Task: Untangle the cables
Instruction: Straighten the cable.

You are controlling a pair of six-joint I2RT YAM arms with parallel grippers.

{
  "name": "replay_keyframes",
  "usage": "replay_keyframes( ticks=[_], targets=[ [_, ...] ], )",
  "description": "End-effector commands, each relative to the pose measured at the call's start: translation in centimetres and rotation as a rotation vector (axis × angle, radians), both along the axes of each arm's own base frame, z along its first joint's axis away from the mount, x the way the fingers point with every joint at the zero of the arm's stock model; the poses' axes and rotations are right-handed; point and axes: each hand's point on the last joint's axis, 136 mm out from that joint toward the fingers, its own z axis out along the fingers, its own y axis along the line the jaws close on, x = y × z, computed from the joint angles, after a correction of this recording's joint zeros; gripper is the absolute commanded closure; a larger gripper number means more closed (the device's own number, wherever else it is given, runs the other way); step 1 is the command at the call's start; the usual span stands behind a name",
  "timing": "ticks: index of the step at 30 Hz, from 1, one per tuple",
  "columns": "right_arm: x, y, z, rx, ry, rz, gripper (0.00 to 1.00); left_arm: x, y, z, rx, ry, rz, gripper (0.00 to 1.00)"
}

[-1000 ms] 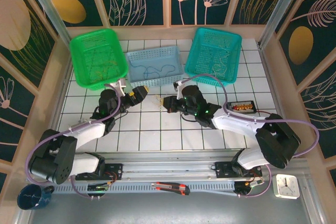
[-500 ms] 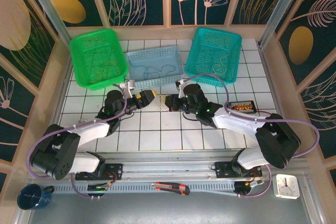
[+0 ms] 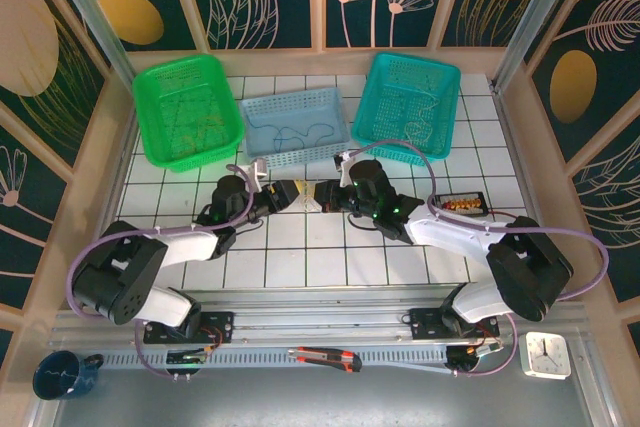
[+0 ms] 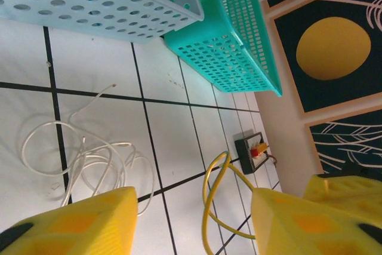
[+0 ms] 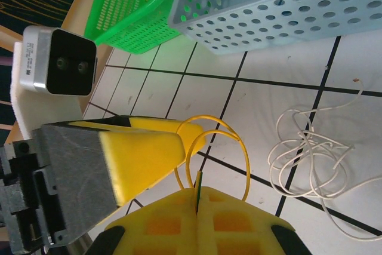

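yellow cable, one, sits clenched in the right pincer; one white cable lies beside; left pincer released.

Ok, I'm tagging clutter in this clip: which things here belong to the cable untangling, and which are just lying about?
Job: white cable; yellow cable, held in the right gripper; open left gripper; probably the green basket, blue basket and teal basket.
Lying about: black box; utility knife; clock; mug.
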Motion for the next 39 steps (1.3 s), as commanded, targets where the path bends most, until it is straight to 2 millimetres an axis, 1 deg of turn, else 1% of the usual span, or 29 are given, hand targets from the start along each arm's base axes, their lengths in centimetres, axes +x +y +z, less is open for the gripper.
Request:
replay_keyframes(
  ticks=[1,7,9,16,18,21,23,26,29,32,36,39],
  targets=[
    [0.1,-0.1,2.3,0.048,-0.047,0.005,1.0,0.8,-0.6,1.3,-0.021,-0.051,0.003,0.51],
    [-0.2,0.4,2.6,0.071,-0.039,0.025,1.0,1.3,-0.9,1.0,-0.018,-0.05,0.006,0.6],
    [-0.2,0.5,2.7,0.079,-0.036,0.031,1.0,1.5,-1.1,0.9,-0.016,-0.048,0.004,0.62],
    [-0.7,1.2,2.4,0.091,-0.022,0.05,1.0,1.8,-1.7,0.7,-0.03,-0.047,0.001,0.74],
    [-0.9,1.4,2.2,0.093,-0.016,0.057,1.0,1.9,-1.8,0.7,-0.034,-0.045,0.001,0.76],
    [-1.2,1.8,2.0,0.095,-0.01,0.068,1.0,2.0,-1.9,0.8,-0.046,-0.05,0.003,0.77],
    [-1.4,2.0,1.7,0.093,-0.005,0.074,1.0,2.0,-2.0,1.0,-0.058,-0.055,0.0,0.75],
    [-1.6,2.3,1.3,0.089,0.004,0.08,1.0,2.0,-2.1,1.5,-0.08,-0.068,0.001,0.7],
    [-1.8,2.4,1.1,0.09,0.009,0.085,1.0,2.1,-2.0,1.8,-0.093,-0.074,0.009,0.7],
    [-1.9,2.3,1.2,0.091,0.006,0.085,1.0,2.2,-1.8,1.8,-0.093,-0.075,0.026,0.75],
    [-2.0,2.1,2.0,0.095,-0.01,0.083,1.0,2.5,-1.4,1.4,-0.075,-0.068,0.055,0.9],
    [-2.1,1.9,3.1,0.107,-0.026,0.084,1.0,2.7,-1.0,0.9,-0.058,-0.058,0.084,0.96]
  ],
)
